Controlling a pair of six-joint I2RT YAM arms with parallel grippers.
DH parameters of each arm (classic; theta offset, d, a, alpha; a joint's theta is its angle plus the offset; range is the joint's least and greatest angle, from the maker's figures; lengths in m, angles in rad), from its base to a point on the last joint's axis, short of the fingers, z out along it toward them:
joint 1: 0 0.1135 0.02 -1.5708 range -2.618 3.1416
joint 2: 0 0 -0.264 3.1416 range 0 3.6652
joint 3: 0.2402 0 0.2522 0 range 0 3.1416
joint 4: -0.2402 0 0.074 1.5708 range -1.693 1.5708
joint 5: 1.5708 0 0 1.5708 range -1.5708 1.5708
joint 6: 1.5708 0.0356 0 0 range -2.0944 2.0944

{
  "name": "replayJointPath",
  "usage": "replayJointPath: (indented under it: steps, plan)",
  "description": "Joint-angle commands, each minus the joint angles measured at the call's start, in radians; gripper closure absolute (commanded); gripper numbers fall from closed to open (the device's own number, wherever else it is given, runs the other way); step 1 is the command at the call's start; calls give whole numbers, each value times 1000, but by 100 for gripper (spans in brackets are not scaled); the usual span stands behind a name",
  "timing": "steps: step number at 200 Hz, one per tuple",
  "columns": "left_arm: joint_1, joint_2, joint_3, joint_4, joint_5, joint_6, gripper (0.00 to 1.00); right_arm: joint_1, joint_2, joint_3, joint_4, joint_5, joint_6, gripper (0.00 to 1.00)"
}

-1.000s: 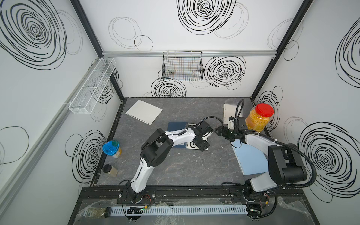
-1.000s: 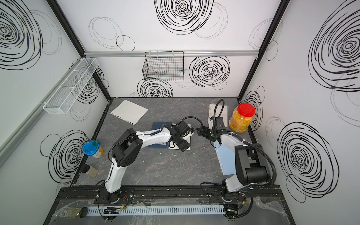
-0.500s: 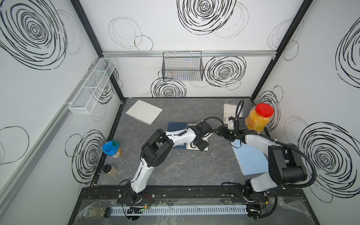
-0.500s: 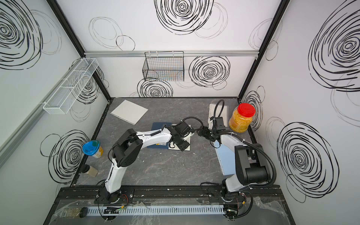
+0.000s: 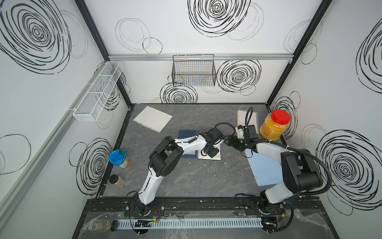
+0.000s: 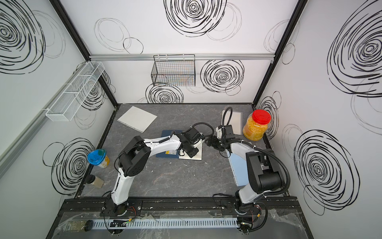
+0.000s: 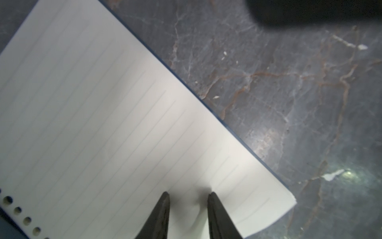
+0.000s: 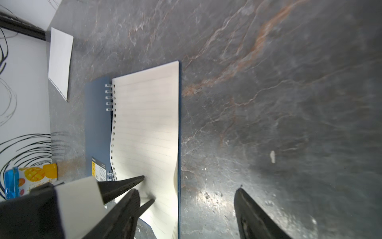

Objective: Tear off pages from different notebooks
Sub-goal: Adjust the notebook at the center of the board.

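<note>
Left pincer narrower over lined notebook page

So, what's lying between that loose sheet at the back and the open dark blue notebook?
Nothing: both top views show only bare grey table between the loose sheet and the dark blue notebook.

In both top views the left gripper and left arm cover much of the open dark blue notebook, while the right arm hides part of the light blue notebook and the clear-covered notebook at the back. In the left wrist view a dark shape at the edge is too blurred to name.
</note>
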Motion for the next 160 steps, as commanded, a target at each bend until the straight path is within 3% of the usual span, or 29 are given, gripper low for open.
replayJointPath:
  steps: [1,80,160]
  plan:
    - [13,66,-61,-101,39,-6,71,34,26,5,27,-21,24,26]
    - [42,57,-86,-69,56,-6,90,104,67,20,58,-25,66,30]
    - [49,64,-103,-60,65,-6,99,116,33,-38,72,-68,105,35]
